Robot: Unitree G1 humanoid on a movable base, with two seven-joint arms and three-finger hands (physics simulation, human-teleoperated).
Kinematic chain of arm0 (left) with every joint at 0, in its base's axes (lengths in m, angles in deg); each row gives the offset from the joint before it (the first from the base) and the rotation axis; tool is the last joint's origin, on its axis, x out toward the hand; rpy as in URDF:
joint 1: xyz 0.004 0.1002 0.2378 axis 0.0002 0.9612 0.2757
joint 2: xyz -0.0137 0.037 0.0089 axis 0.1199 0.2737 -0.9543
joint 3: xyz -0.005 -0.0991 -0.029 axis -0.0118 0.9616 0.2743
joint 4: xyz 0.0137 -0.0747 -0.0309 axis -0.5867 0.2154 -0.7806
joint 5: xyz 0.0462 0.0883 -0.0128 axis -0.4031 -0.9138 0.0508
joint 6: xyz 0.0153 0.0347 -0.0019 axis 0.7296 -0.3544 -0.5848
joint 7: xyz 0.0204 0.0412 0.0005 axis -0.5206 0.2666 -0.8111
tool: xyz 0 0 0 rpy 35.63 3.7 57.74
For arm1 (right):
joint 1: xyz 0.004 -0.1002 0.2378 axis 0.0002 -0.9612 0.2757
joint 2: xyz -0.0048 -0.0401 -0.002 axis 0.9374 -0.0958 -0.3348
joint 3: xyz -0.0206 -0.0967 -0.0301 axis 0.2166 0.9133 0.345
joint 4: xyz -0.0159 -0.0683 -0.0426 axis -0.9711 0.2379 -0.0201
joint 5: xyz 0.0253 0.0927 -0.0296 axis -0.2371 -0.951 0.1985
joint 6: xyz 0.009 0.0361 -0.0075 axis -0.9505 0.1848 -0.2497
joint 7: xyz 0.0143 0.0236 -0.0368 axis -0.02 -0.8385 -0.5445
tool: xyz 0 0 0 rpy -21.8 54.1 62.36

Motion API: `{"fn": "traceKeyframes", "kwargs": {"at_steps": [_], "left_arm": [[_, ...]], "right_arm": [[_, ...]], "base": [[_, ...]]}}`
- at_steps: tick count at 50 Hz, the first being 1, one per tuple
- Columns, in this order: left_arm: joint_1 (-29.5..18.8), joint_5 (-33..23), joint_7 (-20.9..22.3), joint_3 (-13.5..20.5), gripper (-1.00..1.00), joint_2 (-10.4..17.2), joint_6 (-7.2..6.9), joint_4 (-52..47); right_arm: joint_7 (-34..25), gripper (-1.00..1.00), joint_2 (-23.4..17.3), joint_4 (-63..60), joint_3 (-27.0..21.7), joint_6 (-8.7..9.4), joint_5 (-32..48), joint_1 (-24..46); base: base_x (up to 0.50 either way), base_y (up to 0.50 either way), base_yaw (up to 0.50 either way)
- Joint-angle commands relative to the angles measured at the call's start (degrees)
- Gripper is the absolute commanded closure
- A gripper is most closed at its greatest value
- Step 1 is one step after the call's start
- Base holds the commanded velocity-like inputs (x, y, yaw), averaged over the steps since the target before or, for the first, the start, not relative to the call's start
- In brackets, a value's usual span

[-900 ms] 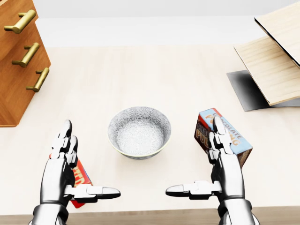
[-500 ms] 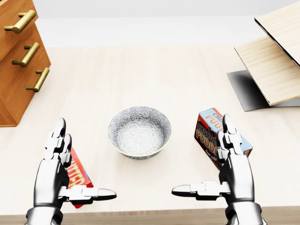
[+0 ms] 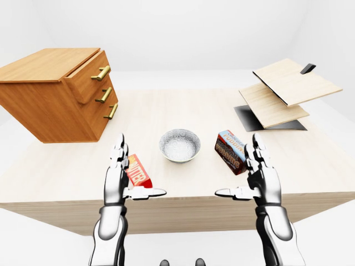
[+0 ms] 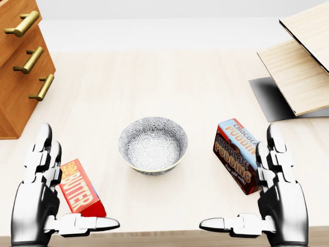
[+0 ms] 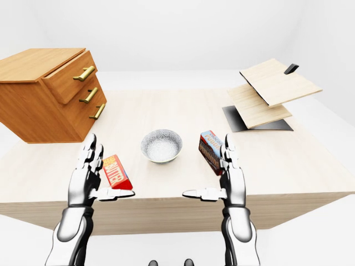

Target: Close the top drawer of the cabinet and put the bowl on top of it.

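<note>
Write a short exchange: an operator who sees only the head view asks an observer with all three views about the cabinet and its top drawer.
Operator: My view cuts off the cabinet at the top left. Is the top drawer shut?
Observer: No. In the left-eye view the top drawer juts out past the two drawers below it.
Operator: Can you see the cabinet's top?
Observer: Yes. It is a flat wooden surface, up and to the left of the bowl in the left-eye view.
</note>
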Motion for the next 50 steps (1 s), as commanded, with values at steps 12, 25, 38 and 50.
{"fn": "traceKeyframes", "kwargs": {"at_steps": [12,25,38,50], "left_arm": [[5.4,-0.2,0.8,-0.5,-1.0,-0.4,-0.22,-9.2],[8.1,-2.1,0.7,-1.8,-1.0,-0.4,1.3,-12.0],[12.7,-2.8,-0.3,-4.8,-1.0,0.4,4.14,-16.8],[12.6,-2.5,-0.7,-4.9,-1.0,0.7,4.14,-16.7]], "right_arm": [[-2.3,-1.0,1.5,-9.4,-2.6,-0.07,-2.9,-5.1],[-3.2,-1.0,2.4,-11.8,-4.2,0.11,-4.1,-6.0],[-3.9,-1.0,2.8,-13.1,-3.7,-2.92,-4.6,-8.2],[-4.2,-1.0,2.9,-13.2,-3.6,-3.2,-4.6,-8.4]], "base": [[0.0,0.0,0.0],[0.0,0.0,0.0],[0.07,0.0,0.0],[0.27,0.0,0.0]]}}
